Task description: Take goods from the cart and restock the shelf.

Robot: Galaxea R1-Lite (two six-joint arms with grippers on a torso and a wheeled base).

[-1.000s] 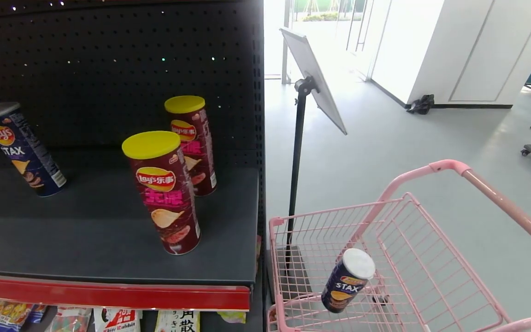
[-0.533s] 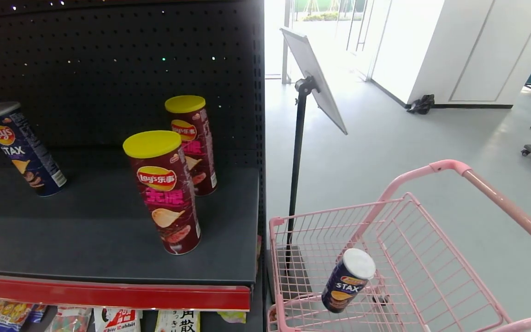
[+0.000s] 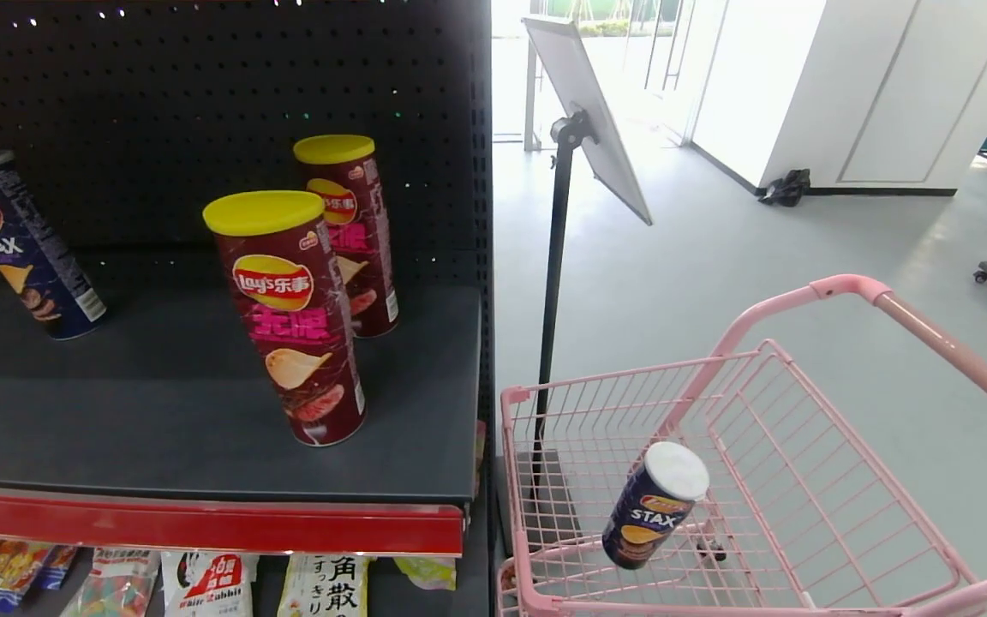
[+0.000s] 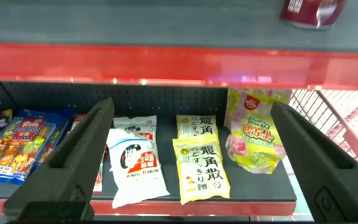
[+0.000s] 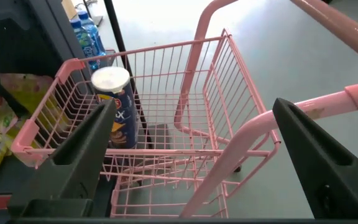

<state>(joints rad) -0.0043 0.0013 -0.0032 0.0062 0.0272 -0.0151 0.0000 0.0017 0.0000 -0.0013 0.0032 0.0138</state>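
Observation:
A dark blue chip can with a white lid (image 3: 655,506) (image 5: 115,106) leans in the front corner of the pink wire cart (image 3: 802,480) (image 5: 229,81), near the shelf. On the dark shelf board (image 3: 159,411) stand two maroon cans with yellow lids (image 3: 286,315) (image 3: 348,231) and one blue can (image 3: 18,244) at the far left. My left gripper (image 4: 191,155) is open, facing the lower shelf of snack bags below the red rail (image 4: 179,65). My right gripper (image 5: 197,155) is open above the near rim of the cart, the blue can a little beyond one finger.
Snack bags (image 4: 201,158) (image 3: 326,587) lie on the lower shelf. A black stand with a tilted white board (image 3: 583,120) rises between shelf and cart. The cart's pink handle (image 3: 930,334) runs along the right. Open grey floor lies beyond.
The whole head picture has shifted, so the camera moved: shelf cans sit higher and further left, and more of the lower shelf shows. The goods themselves stay put.

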